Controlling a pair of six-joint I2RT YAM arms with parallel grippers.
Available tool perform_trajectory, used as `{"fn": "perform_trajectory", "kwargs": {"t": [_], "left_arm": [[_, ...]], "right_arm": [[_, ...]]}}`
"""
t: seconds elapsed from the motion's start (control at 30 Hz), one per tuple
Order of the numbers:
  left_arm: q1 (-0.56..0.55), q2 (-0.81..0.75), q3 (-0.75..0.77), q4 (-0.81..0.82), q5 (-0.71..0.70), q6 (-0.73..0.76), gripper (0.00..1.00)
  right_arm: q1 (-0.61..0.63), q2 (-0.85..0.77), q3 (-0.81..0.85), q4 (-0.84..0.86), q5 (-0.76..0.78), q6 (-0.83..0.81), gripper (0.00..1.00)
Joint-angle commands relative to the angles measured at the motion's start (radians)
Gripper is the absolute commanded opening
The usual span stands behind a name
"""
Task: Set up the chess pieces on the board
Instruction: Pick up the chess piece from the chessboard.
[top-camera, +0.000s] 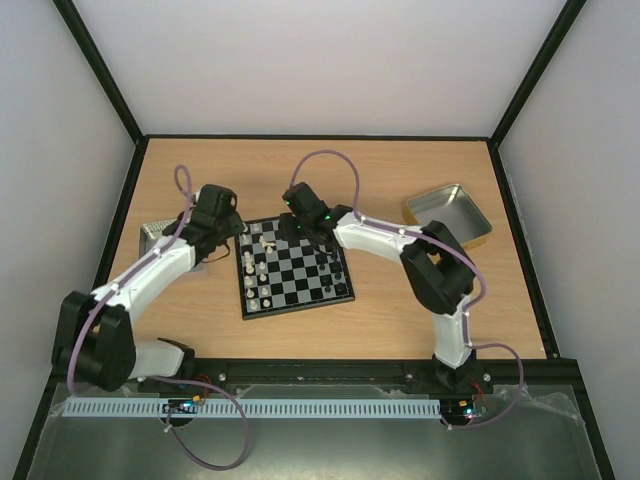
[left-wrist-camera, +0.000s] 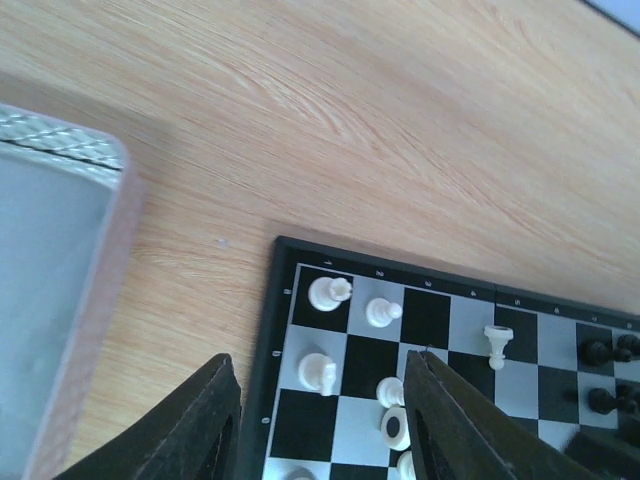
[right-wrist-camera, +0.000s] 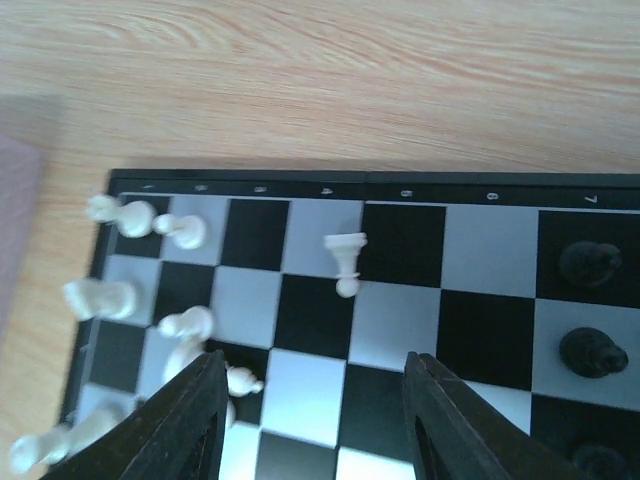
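- The board (top-camera: 300, 288) is found lying flat on the worktop (top-camera: 400, 320), just ahead of the two arms and slightly skewed to the worktop's near edge.
- The cream-white pieces (top-camera: 260, 270) are grouped along the board's left side, and the black pieces (top-camera: 337, 285) along its right side. It cannot be told whether every piece stands upright.
- One broad-topped white piece (right-wrist-camera: 345, 262) is noted apart from the others. It sits on a light square in the row next to the board's far rim.
- The left tool (left-wrist-camera: 325, 430) is held above the board's far left corner. Its jaws are parted and nothing is gripped. A few white pieces are seen on the squares below the gap, with the fingers (left-wrist-camera: 195, 430) clear of them.
- The right tool (right-wrist-camera: 315, 430) is held above the far part of the board, near the middle of that edge. Its jaws are set well apart and nothing is held. Board squares, and white pieces beside the left finger, are seen beneath the gap.
- A silver tin (top-camera: 155, 238) is recorded on the worktop just left of the board, partly covered by the left arm.
- A second tin (top-camera: 447, 215) lies open side up, well apart from the board on the right.
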Motion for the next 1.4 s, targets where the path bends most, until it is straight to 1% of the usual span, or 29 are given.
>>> {"fn": "perform_trajectory", "kwargs": {"t": [0.0, 0.17, 0.4, 0.53, 0.6, 0.7, 0.8, 0.93, 1.03, 1.17, 1.23, 1.37], "left_arm": [[0.03, -0.106, -0.053, -0.02, -0.003, -0.032, 0.48], [0.049, -0.177, -0.085, -0.012, 0.031, -0.031, 0.5], [0.064, -0.184, -0.099, 0.001, 0.065, -0.022, 0.5], [0.07, -0.182, -0.107, 0.008, 0.075, -0.021, 0.5], [0.072, -0.181, -0.109, 0.01, 0.079, -0.021, 0.5], [0.072, -0.182, -0.112, 0.012, 0.081, -0.022, 0.5], [0.073, -0.187, -0.115, 0.013, 0.083, -0.026, 0.5], [0.072, -0.19, -0.117, 0.018, 0.091, -0.025, 0.5], [0.073, -0.194, -0.12, 0.031, 0.112, -0.018, 0.5], [0.073, -0.216, -0.143, 0.07, 0.15, -0.013, 0.5], [0.073, -0.238, -0.163, 0.105, 0.18, -0.011, 0.5], [0.072, -0.285, -0.234, 0.218, 0.27, -0.008, 0.52]], "right_arm": [[0.003, 0.1, 0.116, -0.147, 0.123, 0.034, 0.47], [0.005, 0.209, 0.24, -0.185, 0.143, 0.015, 0.46], [0.005, 0.323, 0.39, -0.257, 0.177, -0.018, 0.45], [0.005, 0.357, 0.429, -0.277, 0.184, -0.028, 0.41], [0.005, 0.373, 0.448, -0.295, 0.184, -0.034, 0.36], [0.005, 0.385, 0.457, -0.31, 0.184, -0.045, 0.31], [0.006, 0.388, 0.463, -0.322, 0.179, -0.053, 0.28], [0.006, 0.393, 0.463, -0.326, 0.174, -0.058, 0.17], [0.005, 0.393, 0.461, -0.323, 0.166, -0.053, 0.12], [0.005, 0.373, 0.442, -0.302, 0.147, -0.02, 0.11], [-0.001, 0.33, 0.405, -0.261, 0.121, 0.015, 0.11], [-0.029, 0.21, 0.269, -0.122, 0.005, 0.163, 0.11]]}}
